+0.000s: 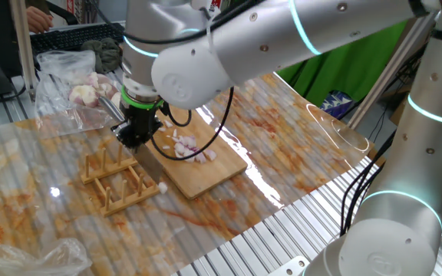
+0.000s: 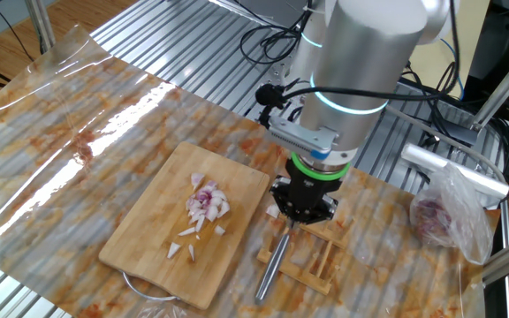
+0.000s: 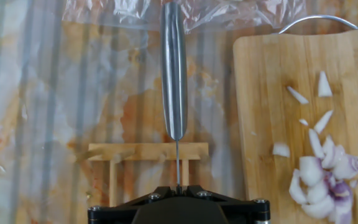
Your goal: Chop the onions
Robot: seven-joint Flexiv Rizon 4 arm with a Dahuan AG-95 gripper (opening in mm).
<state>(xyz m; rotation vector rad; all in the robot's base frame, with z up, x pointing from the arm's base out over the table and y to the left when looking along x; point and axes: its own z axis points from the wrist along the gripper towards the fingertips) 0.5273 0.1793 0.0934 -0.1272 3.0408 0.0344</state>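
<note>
Two fixed cameras overlook the bamboo board (image 1: 198, 165) from opposite sides; hand camera looks straight down.

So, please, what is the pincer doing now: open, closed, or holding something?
Pincer: closed on the knife, above the wooden rack.

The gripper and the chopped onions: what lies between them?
In the other fixed view, a strip of counter and then bare bamboo cutting board lie between the gripper over the wooden rack and the chopped onions.

The counter (image 2: 78, 115), under an orange-stained clear sheet (image 2: 51, 79), carries a bamboo board (image 2: 148, 238), a wooden rack (image 1: 117, 180) beside it, and plastic bags (image 1: 71, 88) near its edges.
</note>
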